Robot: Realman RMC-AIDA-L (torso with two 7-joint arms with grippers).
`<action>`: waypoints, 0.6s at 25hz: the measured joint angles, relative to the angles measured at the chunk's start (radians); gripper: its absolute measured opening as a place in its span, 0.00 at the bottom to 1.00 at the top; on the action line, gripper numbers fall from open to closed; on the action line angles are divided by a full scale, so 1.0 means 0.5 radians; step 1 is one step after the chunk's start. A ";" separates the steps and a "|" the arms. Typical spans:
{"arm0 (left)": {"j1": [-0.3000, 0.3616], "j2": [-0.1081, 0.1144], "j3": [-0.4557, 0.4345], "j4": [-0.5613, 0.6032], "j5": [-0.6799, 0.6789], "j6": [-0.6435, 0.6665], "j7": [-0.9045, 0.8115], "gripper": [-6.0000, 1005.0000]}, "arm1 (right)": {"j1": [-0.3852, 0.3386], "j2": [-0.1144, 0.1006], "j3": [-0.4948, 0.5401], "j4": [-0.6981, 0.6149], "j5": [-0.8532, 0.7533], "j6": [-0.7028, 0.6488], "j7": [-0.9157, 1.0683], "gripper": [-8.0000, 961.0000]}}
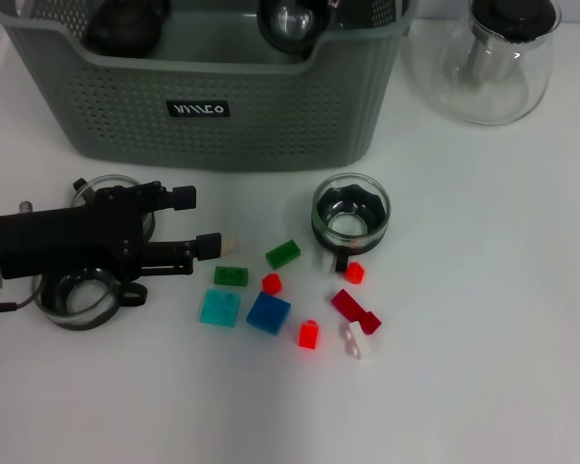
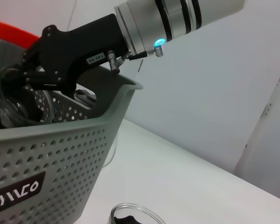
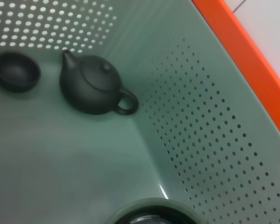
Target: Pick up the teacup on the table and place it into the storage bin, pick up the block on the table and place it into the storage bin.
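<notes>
Item one, glass teacup (image 1: pixel 351 215): I see it upright on the table (image 1: pixel 483 338), in front of the storage bin (image 1: pixel 271 116), with something dark inside. I judge it light, stiff, slick and breakable. I would take it across the rim or by the side walls, gently, without squeezing hard.

Item two, blocks: a scatter just in front of the cup. Green block (image 1: pixel 282 253), blue block (image 1: pixel 269 312), teal block (image 1: pixel 219 308), small red block (image 1: pixel 308 334). I judge them light, hard and grippy enough; flat opposite sides are the place to pinch. They lie close together, so neighbours may get nudged.

Item three, left gripper (image 1: pixel 213 232): low over the table, near the green pieces, fingers spread apart and holding nothing. Two more glass cups (image 1: pixel 77 295) sit under that arm.

Item four, right gripper (image 2: pixel 35 77): down inside the bin, seen from the left wrist. It is closed, most likely on something.

Item five, bin contents: a dark teapot (image 3: pixel 91 86) and a small dark bowl (image 3: pixel 16 72) on the floor. A glass pot (image 1: pixel 493 58) stands beside the bin.
</notes>
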 joint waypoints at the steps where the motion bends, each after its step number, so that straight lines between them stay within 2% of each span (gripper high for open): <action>1: 0.000 0.000 0.000 0.000 0.000 0.000 0.000 0.88 | -0.001 0.000 0.000 -0.002 0.000 -0.006 0.000 0.07; 10: 0.000 0.000 0.000 -0.003 0.000 -0.008 0.003 0.88 | -0.004 0.000 -0.001 -0.018 -0.009 -0.019 -0.001 0.12; 15: 0.000 -0.001 0.000 -0.003 0.000 0.004 0.003 0.88 | -0.006 0.000 -0.001 -0.068 -0.012 -0.031 -0.001 0.32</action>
